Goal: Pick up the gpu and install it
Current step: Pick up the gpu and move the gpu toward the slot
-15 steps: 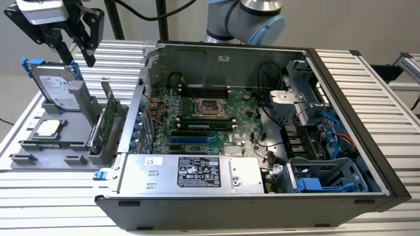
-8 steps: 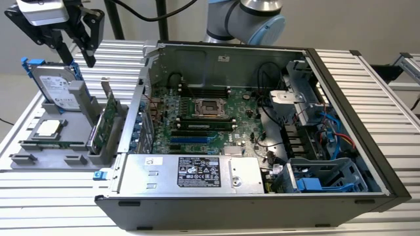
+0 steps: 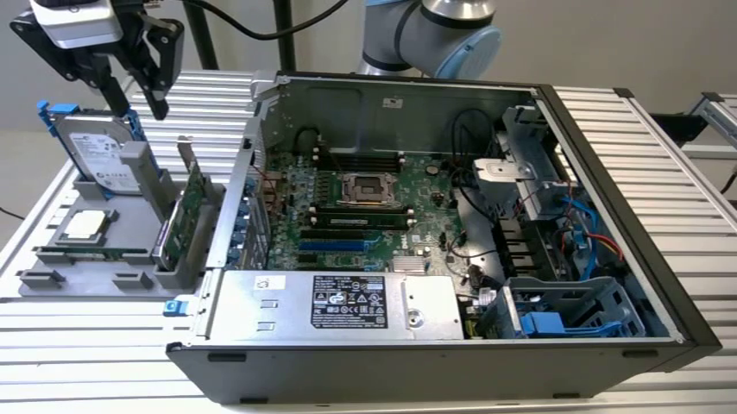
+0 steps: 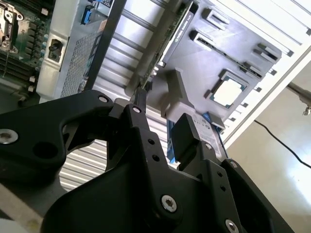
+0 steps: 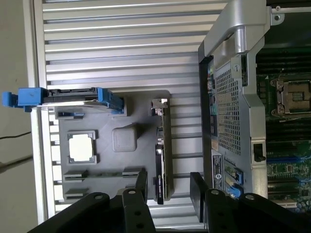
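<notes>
Currently | fingers (image 5: 142, 182) spread wide, empty | hovering above gpu (image 5: 163, 150) standing in tray (image 5: 141, 111)

A ribbed metal desk (image 3: 668, 147) carries an open computer case (image 3: 403, 373) and, just beside it, a grey parts tray (image 3: 86, 278).

A single robot arm (image 3: 432, 30) shows at the top middle of the exterior view, its joint silver-grey with a pale blue cap. Its black gripper (image 3: 141, 103) hangs at the exterior view's upper left, below a light grey wrist housing (image 3: 75, 21), and points downward. The two fingers (image 3: 157, 90) are long, slim and black, built of linked bars fastened with silver screws. In the first wrist view the gripper (image 5: 169, 180) is seen from behind, fingers spread with a clear gap between them. The second wrist view shows the gripper (image 4: 163, 114) the same way, fingers parted.
</notes>
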Robot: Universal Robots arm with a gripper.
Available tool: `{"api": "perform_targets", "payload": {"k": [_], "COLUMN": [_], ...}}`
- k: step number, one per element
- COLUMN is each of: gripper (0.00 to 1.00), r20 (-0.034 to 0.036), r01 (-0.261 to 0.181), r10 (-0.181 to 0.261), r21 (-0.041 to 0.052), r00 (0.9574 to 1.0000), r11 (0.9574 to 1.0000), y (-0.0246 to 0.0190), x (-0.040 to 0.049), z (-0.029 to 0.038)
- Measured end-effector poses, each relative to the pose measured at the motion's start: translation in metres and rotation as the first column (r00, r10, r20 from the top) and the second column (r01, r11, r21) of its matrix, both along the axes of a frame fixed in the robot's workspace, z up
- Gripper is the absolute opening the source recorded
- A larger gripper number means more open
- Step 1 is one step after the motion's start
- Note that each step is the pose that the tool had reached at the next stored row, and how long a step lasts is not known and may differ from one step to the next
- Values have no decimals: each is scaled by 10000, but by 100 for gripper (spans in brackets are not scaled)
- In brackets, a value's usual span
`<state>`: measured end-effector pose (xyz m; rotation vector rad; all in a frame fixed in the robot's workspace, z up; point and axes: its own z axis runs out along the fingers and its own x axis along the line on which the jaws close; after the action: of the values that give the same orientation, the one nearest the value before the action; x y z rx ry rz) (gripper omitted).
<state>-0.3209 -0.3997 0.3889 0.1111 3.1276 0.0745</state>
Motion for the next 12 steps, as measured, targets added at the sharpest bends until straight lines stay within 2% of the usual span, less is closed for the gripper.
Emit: {"api": "perform_targets", "payload": {"k": [12], "gripper": [100], "r20": [0], "r01": [0], "r10": [0], "r21": [0], "r00": [10000], "r11": [10000], "y": [0], "x": [0], "z": [-45]}}
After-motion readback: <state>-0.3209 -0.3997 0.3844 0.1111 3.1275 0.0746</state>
